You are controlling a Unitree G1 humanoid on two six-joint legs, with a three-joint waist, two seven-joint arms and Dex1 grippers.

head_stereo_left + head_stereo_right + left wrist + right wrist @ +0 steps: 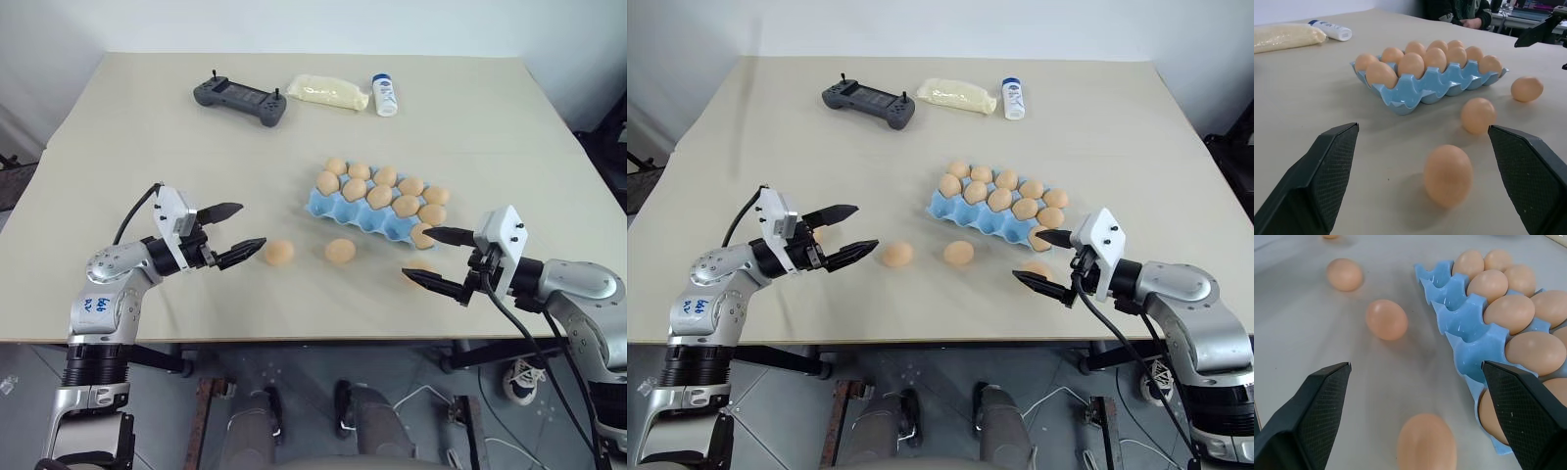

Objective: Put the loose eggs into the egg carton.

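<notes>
Ribbed black fingers (1334, 166), smooth oval eggs (279, 252), moulded carton (345, 211)

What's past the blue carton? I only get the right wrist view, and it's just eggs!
Observer: Far behind the egg carton lie a dark grey controller, a pale yellow packet and a small white bottle.
Operator: Where's the other arm?
Observer: The left gripper hovers open above the table, pointing at a loose egg.
Operator: Did it grab one?
Observer: No, nothing sits between its fingers; that egg lies on the table just ahead of them.
</notes>
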